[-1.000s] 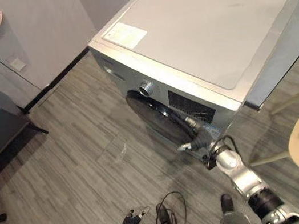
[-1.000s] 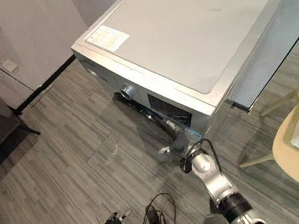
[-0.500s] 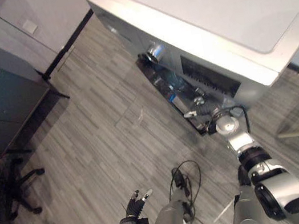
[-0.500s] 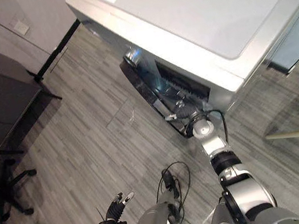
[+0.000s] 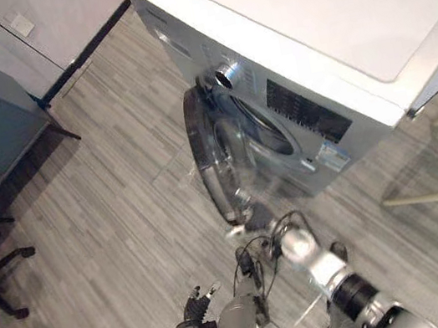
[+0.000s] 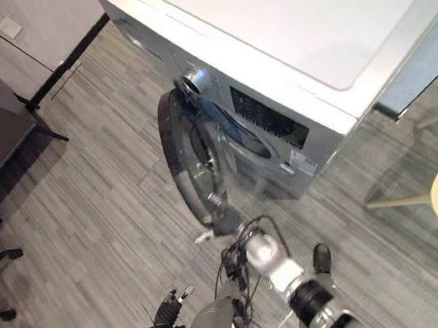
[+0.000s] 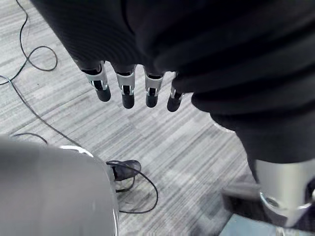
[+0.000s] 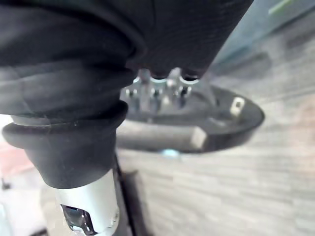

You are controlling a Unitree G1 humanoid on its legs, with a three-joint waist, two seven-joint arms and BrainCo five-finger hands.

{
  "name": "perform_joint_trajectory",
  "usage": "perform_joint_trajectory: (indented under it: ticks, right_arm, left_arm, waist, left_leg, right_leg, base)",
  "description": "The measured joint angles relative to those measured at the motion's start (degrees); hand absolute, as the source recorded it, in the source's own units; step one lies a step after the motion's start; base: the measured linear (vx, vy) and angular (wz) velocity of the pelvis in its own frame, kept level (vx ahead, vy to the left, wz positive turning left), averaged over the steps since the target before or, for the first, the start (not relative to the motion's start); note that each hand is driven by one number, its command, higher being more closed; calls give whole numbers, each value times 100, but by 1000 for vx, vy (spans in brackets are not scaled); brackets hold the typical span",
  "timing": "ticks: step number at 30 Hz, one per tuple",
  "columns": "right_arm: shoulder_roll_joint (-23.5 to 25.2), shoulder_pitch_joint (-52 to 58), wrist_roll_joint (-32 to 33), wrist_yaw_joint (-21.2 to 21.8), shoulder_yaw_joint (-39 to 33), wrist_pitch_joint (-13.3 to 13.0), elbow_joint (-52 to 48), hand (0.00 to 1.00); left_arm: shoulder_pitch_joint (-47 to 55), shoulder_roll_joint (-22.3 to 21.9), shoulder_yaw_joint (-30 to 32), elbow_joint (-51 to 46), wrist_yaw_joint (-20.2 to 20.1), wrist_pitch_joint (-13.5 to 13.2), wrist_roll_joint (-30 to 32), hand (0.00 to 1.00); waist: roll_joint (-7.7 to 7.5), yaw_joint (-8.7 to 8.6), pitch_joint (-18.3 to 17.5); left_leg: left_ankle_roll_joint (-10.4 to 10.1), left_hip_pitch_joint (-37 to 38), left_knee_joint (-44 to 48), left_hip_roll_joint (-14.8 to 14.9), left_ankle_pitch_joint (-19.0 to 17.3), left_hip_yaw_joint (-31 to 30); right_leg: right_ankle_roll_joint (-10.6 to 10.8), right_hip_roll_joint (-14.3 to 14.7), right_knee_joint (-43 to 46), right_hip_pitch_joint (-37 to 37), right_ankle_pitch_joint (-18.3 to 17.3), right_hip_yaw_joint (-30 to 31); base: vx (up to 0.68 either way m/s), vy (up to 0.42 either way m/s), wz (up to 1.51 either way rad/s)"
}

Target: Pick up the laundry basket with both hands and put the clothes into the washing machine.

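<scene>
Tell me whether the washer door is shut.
No: the door stands out at an angle from the washer front, with the right hand at its lower edge.

The right hand (image 5: 245, 224) is blurred against the washing machine door (image 5: 209, 157) at its lower rim.

- The door (image 5: 220, 162) of the washing machine (image 5: 321, 18), almost shut a second ago, now stands swung out toward 9 o'clock.
- The right hand (image 5: 252, 219) has drawn back and to the left and is now at the door's lower rim, off the machine's front.
</scene>
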Motion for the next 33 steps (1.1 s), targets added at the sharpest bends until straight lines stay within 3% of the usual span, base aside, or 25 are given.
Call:
perform_joint_trajectory:
  ticks: [4, 6, 12, 18, 24, 28, 30, 33]
  right_arm:
    - [3, 159, 409, 380, 460, -67, 0, 0]
    - [4, 165, 605, 508, 626, -82, 0, 0]
    - [53, 87, 814, 735, 1168, -189, 65, 0]
    - [107, 71, 874, 711, 1209, -204, 79, 0]
    - [-104, 591, 859, 701, 562, -223, -54, 0]
    - [-438, 1722, 853, 699, -372, -245, -1022, 0]
    - [-506, 2022, 853, 697, -633, -280, -1244, 0]
    - [-652, 2647, 850, 695, -1370, -350, -1470, 0]
  left_arm:
    - [10, 64, 6, 28, 5, 49, 8, 0]
    - [14, 94, 8, 55, 5, 53, 8, 0]
    - [11, 94, 225, 203, 20, 74, 11, 0]
    - [-9, 140, 314, 221, 133, 76, 22, 0]
    - [-145, 131, 0, 227, 121, 109, 469, 0]
    - [-406, 134, -387, 229, 83, 105, 687, 0]
    - [-536, 142, -455, 231, 83, 101, 685, 0]
    - [-978, 188, -122, 299, 131, 49, 481, 0]
  waist:
    - [-399, 11, -206]
    - [-498, 33, -293]
    - [-635, 76, -505]
    - [-845, 134, -630]
    - [-1004, 152, -724]
    - [-1174, -126, -823]
    - [-1211, -163, -843]
    - [-1242, -376, -853]
  left_leg:
    - [46, 239, -27, 55, -98, 37]
    - [30, 307, -38, 75, -163, 75]
    - [91, 329, -40, 95, -205, 250]
    - [92, 362, -40, 110, -208, 212]
    - [64, 513, -41, 124, -230, 301]
    - [-22, 613, -41, 242, -326, 736]
    - [-39, 637, -40, 287, -339, 915]
    - [-58, 640, -40, 409, -353, 1289]
  right_leg:
    - [-17, 72, -114, 284, -6, 2]
    - [-45, 104, -186, 349, -20, 29]
    - [-83, 169, -355, 354, 10, 240]
    - [-135, 210, -401, 443, 47, 279]
    - [-111, 222, -408, 541, 42, 374]
    - [-169, 337, -392, 341, 42, 824]
    - [-201, 385, -386, 244, 68, 996]
    - [-234, 530, -379, -14, 171, 1329]
  base:
    - [1, -13, -2]
    - [-41, -6, -11]
    - [-15, -4, -12]
    - [50, -14, 4]
    - [67, -14, -7]
    - [16, -13, -48]
    - [3, -18, -67]
    - [-4, -38, -61]
